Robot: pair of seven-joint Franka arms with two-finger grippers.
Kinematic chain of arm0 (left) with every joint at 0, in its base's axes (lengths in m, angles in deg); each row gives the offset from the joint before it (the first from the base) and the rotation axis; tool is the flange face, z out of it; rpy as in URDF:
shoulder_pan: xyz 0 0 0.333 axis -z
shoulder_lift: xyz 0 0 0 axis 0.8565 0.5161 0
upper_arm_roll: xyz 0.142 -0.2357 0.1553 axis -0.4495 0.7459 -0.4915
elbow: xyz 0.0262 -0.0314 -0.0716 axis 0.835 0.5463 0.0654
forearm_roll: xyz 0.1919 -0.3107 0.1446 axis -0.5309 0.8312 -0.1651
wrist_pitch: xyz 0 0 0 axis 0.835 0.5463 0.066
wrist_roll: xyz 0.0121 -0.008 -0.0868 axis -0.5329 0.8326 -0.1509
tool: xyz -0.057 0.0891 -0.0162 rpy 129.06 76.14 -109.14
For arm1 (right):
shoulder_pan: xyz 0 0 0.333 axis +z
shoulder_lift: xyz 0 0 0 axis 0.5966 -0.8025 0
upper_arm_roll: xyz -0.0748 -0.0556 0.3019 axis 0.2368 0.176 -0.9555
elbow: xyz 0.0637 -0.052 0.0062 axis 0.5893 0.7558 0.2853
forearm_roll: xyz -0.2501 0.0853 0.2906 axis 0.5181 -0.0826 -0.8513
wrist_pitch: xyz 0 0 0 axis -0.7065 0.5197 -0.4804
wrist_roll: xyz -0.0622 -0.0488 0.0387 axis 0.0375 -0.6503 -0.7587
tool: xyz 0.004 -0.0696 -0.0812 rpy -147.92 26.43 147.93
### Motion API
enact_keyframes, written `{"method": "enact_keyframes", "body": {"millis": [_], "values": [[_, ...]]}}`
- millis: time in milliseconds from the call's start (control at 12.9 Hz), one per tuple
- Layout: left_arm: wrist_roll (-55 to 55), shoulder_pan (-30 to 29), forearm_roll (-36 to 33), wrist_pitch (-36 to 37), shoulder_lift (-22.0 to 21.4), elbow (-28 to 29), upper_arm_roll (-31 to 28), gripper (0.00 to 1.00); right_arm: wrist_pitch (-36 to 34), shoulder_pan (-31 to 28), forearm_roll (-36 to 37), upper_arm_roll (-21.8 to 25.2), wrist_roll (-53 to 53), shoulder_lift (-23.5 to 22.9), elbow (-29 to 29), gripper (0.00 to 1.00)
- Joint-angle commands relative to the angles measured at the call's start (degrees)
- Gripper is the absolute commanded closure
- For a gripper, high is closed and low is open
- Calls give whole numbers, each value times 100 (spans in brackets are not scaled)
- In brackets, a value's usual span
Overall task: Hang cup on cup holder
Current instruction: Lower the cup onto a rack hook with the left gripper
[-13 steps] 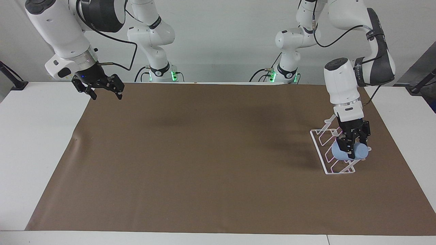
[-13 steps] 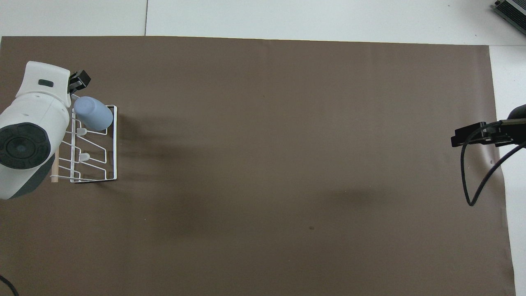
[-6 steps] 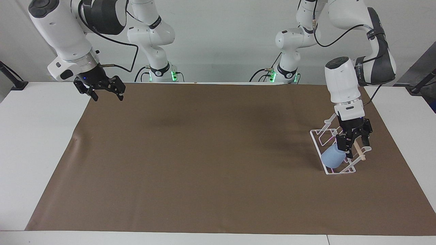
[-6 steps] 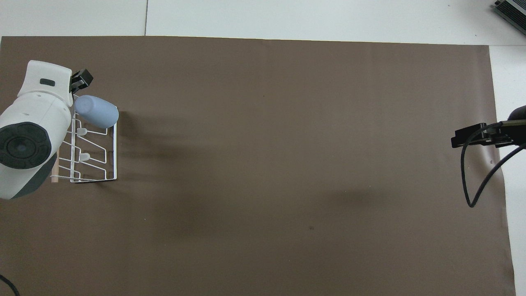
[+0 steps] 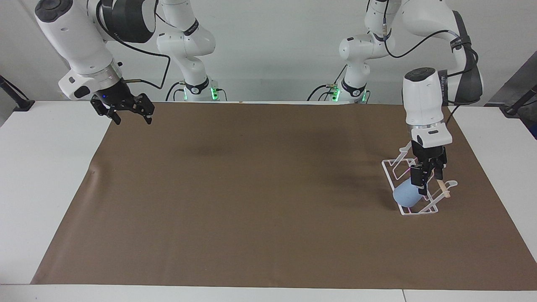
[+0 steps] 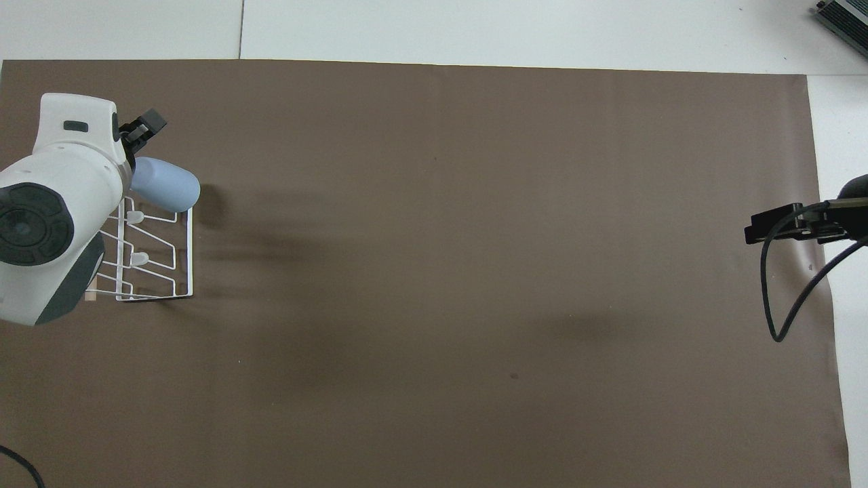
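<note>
From the facing view, the light-blue cup (image 5: pixel 406 196) lies tilted on the white wire cup holder (image 5: pixel 417 184), at the rack's end farthest from the robots, its open mouth pointing out toward the middle of the table. The holder stands on the brown mat (image 5: pixel 251 188) at the left arm's end of the table, with a wooden dowel (image 5: pixel 441 188) along its top. The left gripper (image 5: pixel 426 184) hangs over that same end of the rack, just above the cup, fingers spread and gripping nothing; it appears clear of the cup, though contact cannot be ruled out. The right gripper (image 5: pixel 130 117) waits in the air over the mat's edge at the right arm's end, its fingers spread wide and empty.

From the overhead view, the cup (image 6: pixel 166 188) rests across the cup holder (image 6: pixel 180 257), on the end farthest from the robots, its body reaching past the rack's wire edge. The left gripper (image 6: pixel 142 127) shows only as a dark tip past the arm's white wrist, which hides part of the rack. The right gripper (image 6: pixel 773 224) sits over the mat's edge, a black cable looping below it.
</note>
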Motion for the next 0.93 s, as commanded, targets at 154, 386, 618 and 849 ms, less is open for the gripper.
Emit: {"method": "enact_keyframes", "body": {"millis": [154, 386, 618, 849], "values": [[1373, 333, 1585, 1571, -57, -759, 38, 0, 156, -29, -19, -1, -89, 151, 188, 0], [3453, 176, 2781, 3274, -337, -1445, 12, 0, 165, -29, -10, 69, -89, 151, 188, 0], [5240, -80, 3312, 4480, -715, -1500, -14, 0, 200, -37, -10, 148, -80, 142, 170, 0], [6622, -88, 3540, 5413, -856, -1456, -32, 0, 393, -37, -10, 271, -71, 134, 179, 0]]}}
